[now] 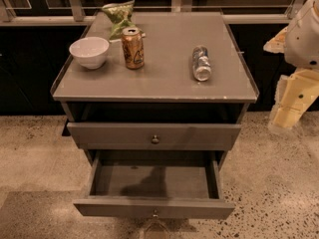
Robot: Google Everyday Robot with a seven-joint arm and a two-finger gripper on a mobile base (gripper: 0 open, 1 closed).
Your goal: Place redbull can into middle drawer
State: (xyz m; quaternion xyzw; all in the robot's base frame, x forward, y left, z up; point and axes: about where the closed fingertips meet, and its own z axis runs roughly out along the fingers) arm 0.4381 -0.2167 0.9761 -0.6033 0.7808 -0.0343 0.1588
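The redbull can (pixel 201 62) lies on its side on the grey tabletop (pixel 164 83), right of centre, with one shiny end facing me. The middle drawer (pixel 149 182) is pulled out wide below, its flat grey floor bare and its front panel with a small knob (pixel 155 213) nearest me. My gripper (pixel 290 106) hangs at the right edge of the view, beside the cabinet and above tabletop height, well to the right of the can. It holds nothing that I can see.
A copper-orange can (pixel 133 48) stands upright left of centre. A white bowl (pixel 89 52) sits at the left and a green snack bag (pixel 118 15) at the back left. The drawer above (pixel 155 136) is pulled out slightly. The floor is speckled stone.
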